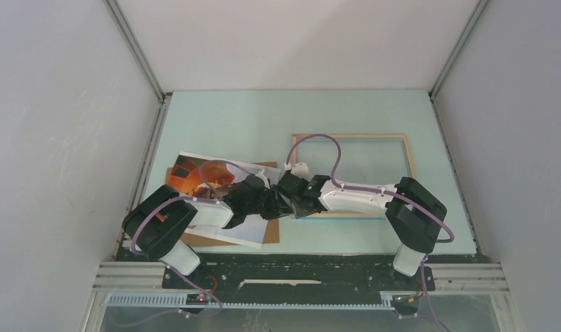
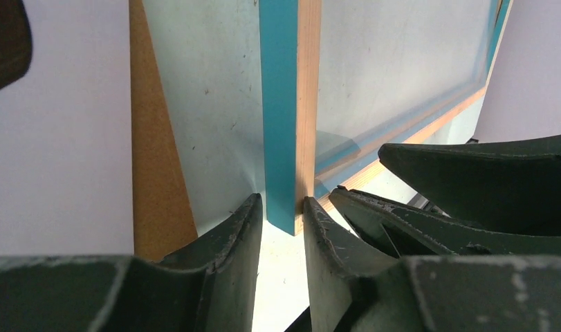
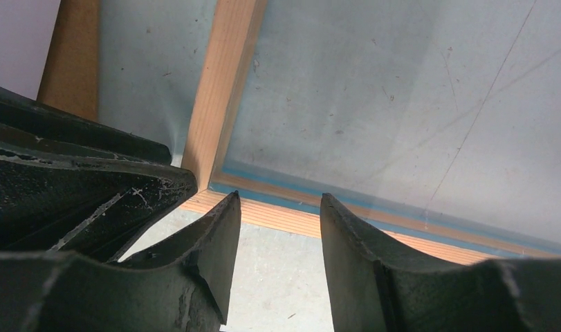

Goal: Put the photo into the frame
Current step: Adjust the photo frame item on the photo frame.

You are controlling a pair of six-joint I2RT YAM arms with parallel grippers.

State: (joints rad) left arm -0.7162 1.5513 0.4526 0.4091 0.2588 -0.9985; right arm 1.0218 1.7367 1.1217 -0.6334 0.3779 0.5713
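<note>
The frame (image 1: 350,137) lies wood side up on the pale green table, right of centre. My left gripper (image 1: 276,202) is at its near left corner. In the left wrist view the jaws (image 2: 281,200) stand on either side of that corner, blue edge and wood (image 2: 291,104) between the tips. My right gripper (image 1: 296,200) is beside it, open (image 3: 280,196), its tips over the frame's near rail (image 3: 222,83), holding nothing. The photo (image 1: 194,173) lies at the left, partly under my left arm.
A brown backing board (image 1: 270,232) lies under the photo, and its edge shows beside the left fingers (image 2: 149,173). The right gripper's dark fingers (image 2: 471,180) crowd the left wrist view. Grey walls enclose the table on three sides.
</note>
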